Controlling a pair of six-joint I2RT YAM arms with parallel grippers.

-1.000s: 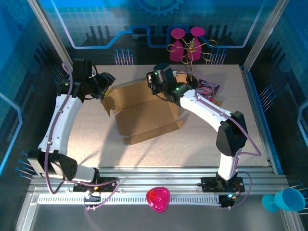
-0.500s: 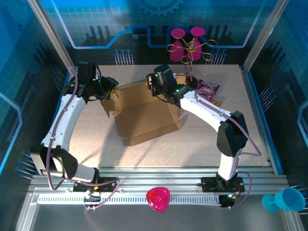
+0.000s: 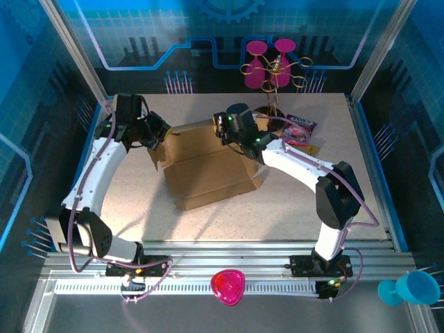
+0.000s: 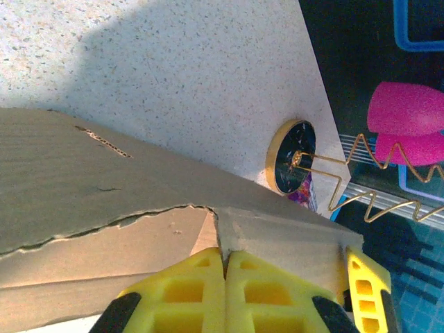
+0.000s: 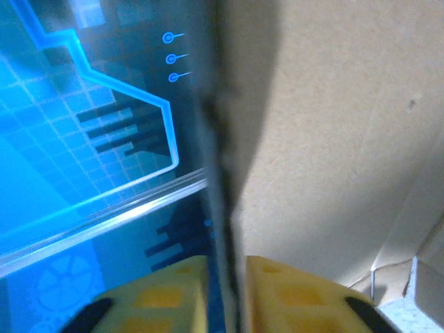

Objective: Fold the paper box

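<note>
The paper box (image 3: 208,170) is a brown cardboard sheet partly folded at the table's middle, with its rear wall raised. My left gripper (image 3: 159,132) is at the box's left rear corner. In the left wrist view its yellow fingers (image 4: 187,291) press together, and my left gripper (image 4: 225,260) is shut on the edge of a flap of the paper box (image 4: 104,173). My right gripper (image 3: 222,125) is at the top of the rear wall. In the right wrist view my right gripper (image 5: 225,291) has its jaws slightly apart, astride the blurred edge of the paper box (image 5: 347,104).
Snack bags (image 3: 300,128) lie behind the box on the right, beside a gold wire stand with pink glasses (image 3: 270,59); its round base (image 4: 290,156) lies close behind the flap. A pink bowl (image 3: 228,286) and a blue cup (image 3: 414,286) sit at the front rail.
My left gripper has moved right to the box's left flap and closed on it. The right gripper's jaws have parted a little around the rear wall.
</note>
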